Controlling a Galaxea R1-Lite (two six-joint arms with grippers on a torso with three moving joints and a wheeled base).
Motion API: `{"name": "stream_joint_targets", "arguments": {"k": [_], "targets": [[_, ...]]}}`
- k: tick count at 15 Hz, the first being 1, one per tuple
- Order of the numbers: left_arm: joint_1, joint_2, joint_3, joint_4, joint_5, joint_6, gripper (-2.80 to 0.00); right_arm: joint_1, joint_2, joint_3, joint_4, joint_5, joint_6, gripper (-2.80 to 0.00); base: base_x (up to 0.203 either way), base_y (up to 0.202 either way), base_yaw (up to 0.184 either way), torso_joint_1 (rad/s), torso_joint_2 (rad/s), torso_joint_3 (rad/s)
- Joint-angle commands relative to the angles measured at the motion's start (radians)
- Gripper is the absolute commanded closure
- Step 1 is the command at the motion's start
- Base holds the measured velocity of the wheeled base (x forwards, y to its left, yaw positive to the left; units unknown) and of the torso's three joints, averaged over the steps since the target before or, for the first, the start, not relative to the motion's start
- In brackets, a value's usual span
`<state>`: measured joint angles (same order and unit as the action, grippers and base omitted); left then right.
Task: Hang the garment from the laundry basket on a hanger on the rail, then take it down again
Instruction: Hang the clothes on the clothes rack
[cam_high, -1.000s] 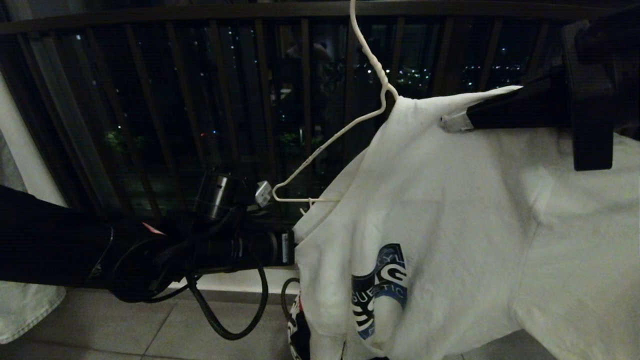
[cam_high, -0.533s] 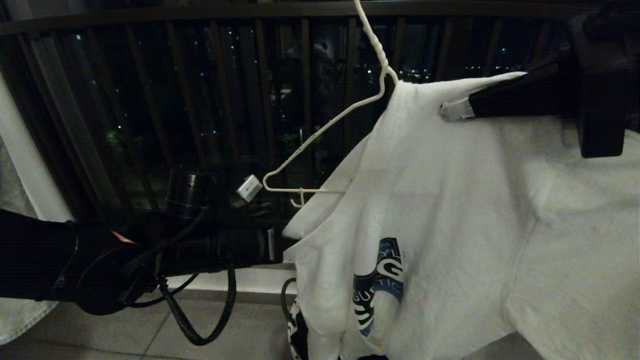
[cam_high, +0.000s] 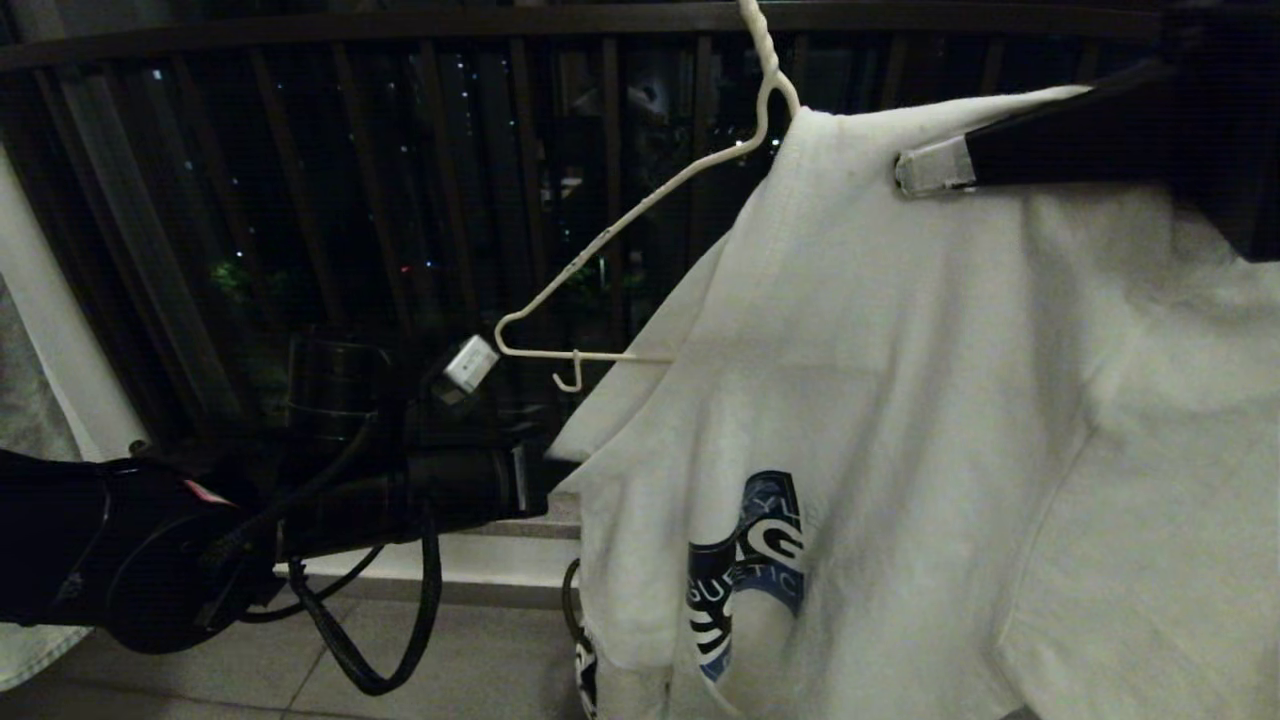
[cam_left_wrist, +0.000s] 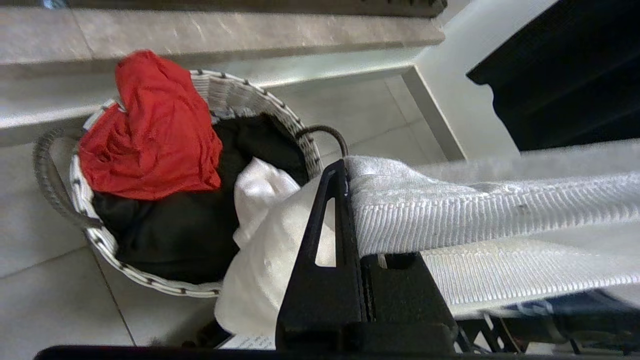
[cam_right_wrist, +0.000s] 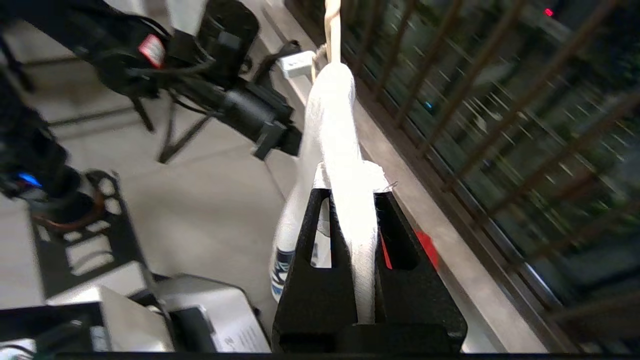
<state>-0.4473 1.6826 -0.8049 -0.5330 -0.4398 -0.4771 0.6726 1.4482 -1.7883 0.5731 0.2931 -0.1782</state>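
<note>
The garment, a white T-shirt with a dark blue logo, hangs over the right half of the cream-white wire hanger. The hanger's left arm and a small hook on its bottom bar are bare. My right gripper is high on the right, shut on the garment's shoulder fabric. My left gripper reaches in from the lower left and is shut on the garment's ribbed collar. Below it on the floor stands the laundry basket. The rail is out of view.
A dark barred window railing and its ledge run close behind the hanger. The basket holds a red cloth and a black garment. A pale cloth hangs at the far left. A black stand and grey equipment stand on the tiled floor.
The hanger and the garment have risen, and the hanger's bare left end has swung up and left. My right gripper moved up with the fabric; my left arm shifted left and slightly up.
</note>
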Motion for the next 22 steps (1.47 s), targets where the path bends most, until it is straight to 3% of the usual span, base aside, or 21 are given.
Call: {"name": "stream_joint_targets", "arguments": {"k": [1, 13, 22], "targets": [[0.029, -0.007, -0.003, -0.013, -0.002, -0.003, 0.0, -0.003, -0.021, 0.029, -0.023, 0.02, 0.012, 0.0, 0.0, 0.0, 0.0, 0.0, 0.0, 0.0], [0.069, -0.006, -0.023, -0.032, -0.002, -0.012, 0.0, -0.011, -0.043, 0.085, -0.068, 0.057, 0.007, 0.0, 0.0, 0.0, 0.0, 0.0, 0.0, 0.0], [0.131, -0.059, -0.058, -0.018, 0.0, -0.009, 0.0, -0.118, -0.018, 0.178, -0.067, 0.057, -0.098, 0.0, 0.0, 0.0, 0.0, 0.0, 0.0, 0.0]]}}
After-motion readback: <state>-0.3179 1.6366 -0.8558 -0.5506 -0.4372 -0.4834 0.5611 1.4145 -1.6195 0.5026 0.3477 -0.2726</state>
